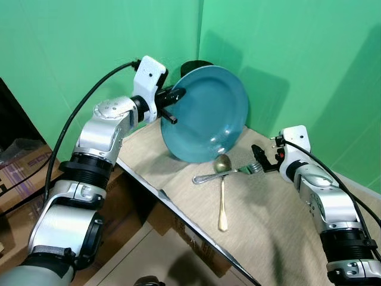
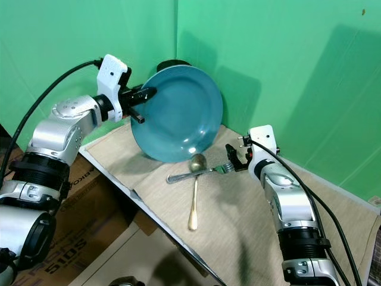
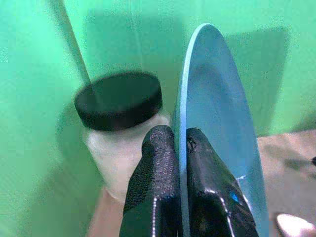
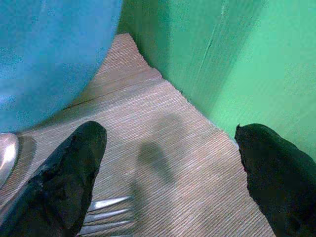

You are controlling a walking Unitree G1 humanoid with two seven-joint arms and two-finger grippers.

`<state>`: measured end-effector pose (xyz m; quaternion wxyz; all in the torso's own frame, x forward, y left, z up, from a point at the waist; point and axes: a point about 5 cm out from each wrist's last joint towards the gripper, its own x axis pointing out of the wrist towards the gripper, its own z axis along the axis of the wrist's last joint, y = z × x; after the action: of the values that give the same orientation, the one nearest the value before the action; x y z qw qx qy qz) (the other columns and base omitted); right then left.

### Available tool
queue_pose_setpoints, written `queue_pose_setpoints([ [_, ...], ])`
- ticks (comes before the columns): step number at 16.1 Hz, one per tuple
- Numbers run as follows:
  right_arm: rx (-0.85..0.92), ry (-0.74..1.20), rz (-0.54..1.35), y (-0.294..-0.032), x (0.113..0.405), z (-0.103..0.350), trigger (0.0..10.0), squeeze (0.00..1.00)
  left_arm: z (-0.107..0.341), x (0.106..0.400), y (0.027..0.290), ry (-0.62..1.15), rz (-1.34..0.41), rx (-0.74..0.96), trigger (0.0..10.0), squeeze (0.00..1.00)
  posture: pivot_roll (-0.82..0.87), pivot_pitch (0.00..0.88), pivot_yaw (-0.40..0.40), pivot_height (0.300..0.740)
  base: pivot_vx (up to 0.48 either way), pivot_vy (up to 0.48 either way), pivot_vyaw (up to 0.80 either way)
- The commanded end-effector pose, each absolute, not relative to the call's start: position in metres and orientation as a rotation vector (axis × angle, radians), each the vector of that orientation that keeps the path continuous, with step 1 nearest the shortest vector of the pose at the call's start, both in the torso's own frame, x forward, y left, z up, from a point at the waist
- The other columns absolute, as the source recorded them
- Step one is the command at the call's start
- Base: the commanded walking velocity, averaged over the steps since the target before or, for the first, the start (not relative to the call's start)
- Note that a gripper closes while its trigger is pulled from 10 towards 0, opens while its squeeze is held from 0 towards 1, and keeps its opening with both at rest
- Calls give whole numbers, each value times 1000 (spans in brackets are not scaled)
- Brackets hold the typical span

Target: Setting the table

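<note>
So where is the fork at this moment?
The fork lies on the beige cloth, crossing the gold spoon just below the teal plate, with its tines beside the open right gripper.

The plate (image 1: 208, 113) is showing a plain teal-blue glaze. The tablecloth (image 1: 268, 220) is presenting a beige weave with fine ribbing. The spoon (image 1: 222, 196) is appearing pale gold, the fork (image 1: 229, 173) silver. The jar (image 3: 121, 143) is showing frosted white under a black lid (image 3: 118, 98). The backdrop (image 1: 297, 53) is reading uniform green. Gripper fingers (image 3: 155, 187) are showing textured black.
</note>
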<state>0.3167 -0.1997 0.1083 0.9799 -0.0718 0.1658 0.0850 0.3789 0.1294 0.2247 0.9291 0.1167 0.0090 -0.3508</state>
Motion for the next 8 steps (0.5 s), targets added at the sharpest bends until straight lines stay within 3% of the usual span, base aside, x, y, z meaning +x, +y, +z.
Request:
queue_pose_setpoints([
  [1,-137,299,141,-206,317,116,10000,0,238,378,131,-38,-700,323,0,0,127,0,23,740,0,0,0],
  [3,-109,250,123,-208,317,120,10000,0,258,370,128,-144,-722,280,0,0,129,0,19,740,0,0,0],
  [4,-2,176,126,-202,318,129,10000,0,263,364,128,-186,-736,242,0,0,130,0,17,740,0,0,0],
  [8,200,80,148,-196,320,141,10000,0,266,355,135,-214,-706,148,431,0,132,0,10,740,0,0,0],
])
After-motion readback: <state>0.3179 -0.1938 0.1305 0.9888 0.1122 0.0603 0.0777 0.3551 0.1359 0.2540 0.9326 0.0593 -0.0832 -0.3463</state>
